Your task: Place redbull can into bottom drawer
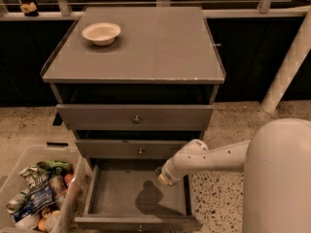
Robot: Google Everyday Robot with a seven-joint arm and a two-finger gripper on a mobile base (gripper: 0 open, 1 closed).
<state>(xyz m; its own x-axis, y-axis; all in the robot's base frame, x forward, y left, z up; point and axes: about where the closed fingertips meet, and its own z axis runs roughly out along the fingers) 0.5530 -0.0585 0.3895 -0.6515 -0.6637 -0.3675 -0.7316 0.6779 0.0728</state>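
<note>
The bottom drawer (121,191) is pulled out at the foot of the grey cabinet, with its plain grey floor showing and its small knob (140,227) at the front edge. My gripper (163,176) is at the end of the white arm, which reaches in from the right. It hangs just above the drawer's right half and casts a dark shadow on the floor. The redbull can does not show as a separate thing. Whether it is in the gripper I cannot tell.
Two shut drawer fronts (136,116) sit above the open one. A cream bowl (101,32) stands on the cabinet top at the back left. A clear bin (29,159) of snack packets stands on the floor at the left. A white pillar (290,57) is at the right.
</note>
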